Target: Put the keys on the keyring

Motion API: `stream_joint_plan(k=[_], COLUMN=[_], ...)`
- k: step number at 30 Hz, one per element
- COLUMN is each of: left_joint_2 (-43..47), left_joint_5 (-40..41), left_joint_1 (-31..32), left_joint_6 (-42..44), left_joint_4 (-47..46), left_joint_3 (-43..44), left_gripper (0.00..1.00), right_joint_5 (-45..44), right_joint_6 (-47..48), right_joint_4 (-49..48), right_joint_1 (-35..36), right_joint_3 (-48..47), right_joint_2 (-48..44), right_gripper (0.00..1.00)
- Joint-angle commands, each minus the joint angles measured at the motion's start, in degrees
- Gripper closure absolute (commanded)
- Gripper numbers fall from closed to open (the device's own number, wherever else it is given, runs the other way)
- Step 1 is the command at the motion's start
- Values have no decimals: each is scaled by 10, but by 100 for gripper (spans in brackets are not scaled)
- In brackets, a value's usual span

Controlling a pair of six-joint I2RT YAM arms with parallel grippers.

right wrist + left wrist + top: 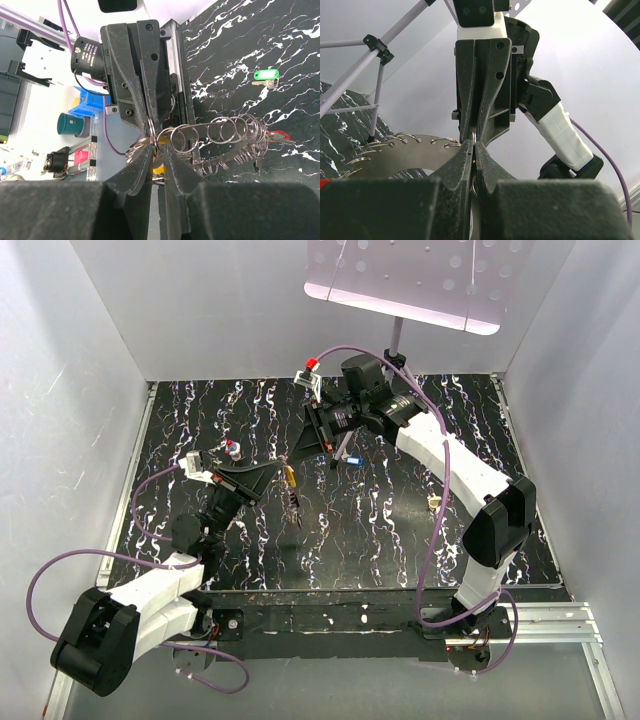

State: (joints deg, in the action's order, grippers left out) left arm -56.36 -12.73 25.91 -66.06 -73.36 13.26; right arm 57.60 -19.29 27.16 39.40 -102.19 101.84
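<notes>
Right wrist view: I see right pincer (156,145) pinching a keyring (415,155) wire loop, left pincer (474,144) pressed together on it directly opposite; green key (265,75) lies well beyond, on worktop (240,40)

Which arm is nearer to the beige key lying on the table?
Right. The right arm has its white forearm passing close by the beige key. The left arm sits well off on the table's left side.

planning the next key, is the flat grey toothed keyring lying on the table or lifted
Lifted: the flat grey toothed keyring sits in mid-air, its rim pinched by the shut left hand.
</notes>
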Motion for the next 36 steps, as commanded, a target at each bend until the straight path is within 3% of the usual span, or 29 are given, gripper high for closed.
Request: stream_joint_plan(k=[1, 9, 14, 36], left_joint_2=[19, 23, 22, 34], left_joint_5=[7, 4, 4, -13], left_joint_1=[2, 2, 2, -1], left_joint_6=[5, 9, 12, 33], left_joint_4=[-113, -108, -107, -113], left_joint_3=[5, 1, 0, 5], left_gripper=[100, 100, 100, 100], right_joint_5=[12, 14, 22, 72], right_joint_6=[12, 13, 13, -23], right_joint_4=[0, 1, -3, -22], right_joint_1=[2, 1, 2, 7], right_joint_3=[-14, -13, -10, 42], right_joint_2=[-18, -20, -22, -30], right_gripper=[78, 83, 98, 99])
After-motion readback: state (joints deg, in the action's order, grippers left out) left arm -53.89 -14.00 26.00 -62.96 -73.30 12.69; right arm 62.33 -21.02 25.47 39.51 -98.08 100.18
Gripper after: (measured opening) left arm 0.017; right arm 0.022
